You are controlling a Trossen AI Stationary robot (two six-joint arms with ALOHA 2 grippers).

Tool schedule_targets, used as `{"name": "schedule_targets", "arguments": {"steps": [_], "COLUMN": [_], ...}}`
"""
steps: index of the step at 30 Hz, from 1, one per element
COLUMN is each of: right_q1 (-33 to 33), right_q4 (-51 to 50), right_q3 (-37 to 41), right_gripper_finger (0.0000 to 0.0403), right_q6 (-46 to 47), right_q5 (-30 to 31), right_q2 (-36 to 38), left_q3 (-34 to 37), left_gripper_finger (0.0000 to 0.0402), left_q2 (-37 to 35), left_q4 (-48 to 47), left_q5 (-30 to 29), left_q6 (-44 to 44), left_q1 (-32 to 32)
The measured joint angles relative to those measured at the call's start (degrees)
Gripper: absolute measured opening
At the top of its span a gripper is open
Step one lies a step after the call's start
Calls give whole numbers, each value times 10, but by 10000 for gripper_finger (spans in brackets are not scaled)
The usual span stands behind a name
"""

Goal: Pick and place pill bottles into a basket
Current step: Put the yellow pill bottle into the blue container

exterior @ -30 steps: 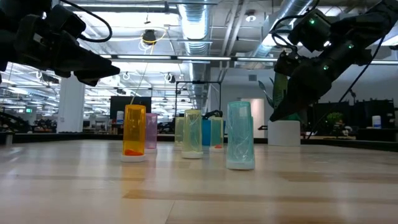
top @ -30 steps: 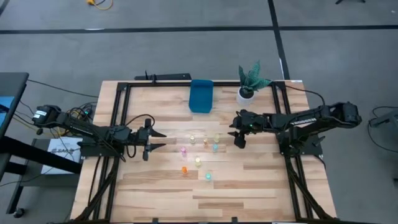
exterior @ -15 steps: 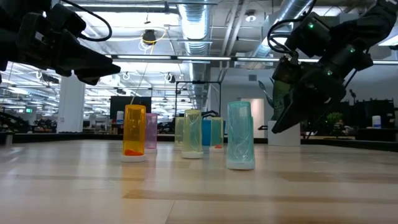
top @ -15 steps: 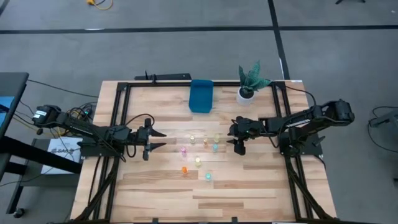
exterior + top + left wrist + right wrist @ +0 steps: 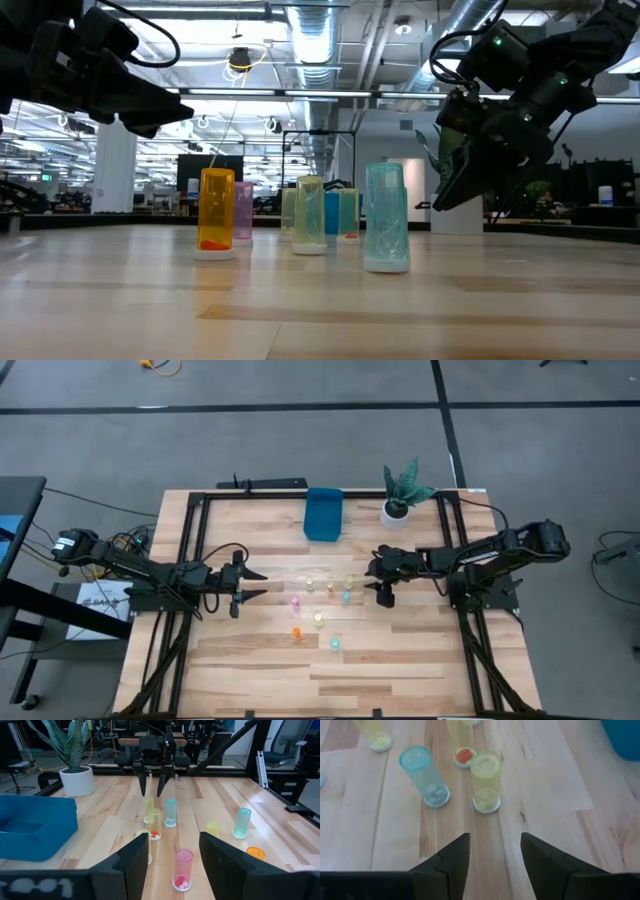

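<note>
Pale wooden table (image 5: 400, 655) fills mid-frame, with the pill bottles (image 5: 320, 610) clustered at its centre and the blue basket (image 5: 323, 514) above them. Just right, the right gripper (image 5: 385, 592) hovers, jaws parted, empty; at left the left gripper (image 5: 256, 586) waits open, holding nothing.

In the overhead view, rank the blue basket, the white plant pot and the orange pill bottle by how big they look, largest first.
1. Blue basket, clearly the largest.
2. White plant pot, smaller than the basket; the plant's leaves cover part of it.
3. Orange pill bottle, far the smallest, just a dot on the table.
</note>
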State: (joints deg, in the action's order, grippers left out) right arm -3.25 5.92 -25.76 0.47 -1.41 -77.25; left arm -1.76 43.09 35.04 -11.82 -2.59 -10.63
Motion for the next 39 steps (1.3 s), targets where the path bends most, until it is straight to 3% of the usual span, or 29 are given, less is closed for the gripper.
{"name": "schedule_targets", "arguments": {"steps": [30, 39], "right_q1": [-19, -8], "right_q4": [65, 13], "right_q3": [-8, -63], "right_gripper_finger": [171, 177], "right_q6": [-31, -5], "right_q5": [-3, -2], "right_q2": [-2, -88], "left_q3": [0, 0], "left_gripper_finger": [165, 165], "left_q2": [0, 0], "left_q4": [-13, -13], "left_q5": [0, 13], "left_q6": [-17, -18], "left_q1": [0, 0]}}
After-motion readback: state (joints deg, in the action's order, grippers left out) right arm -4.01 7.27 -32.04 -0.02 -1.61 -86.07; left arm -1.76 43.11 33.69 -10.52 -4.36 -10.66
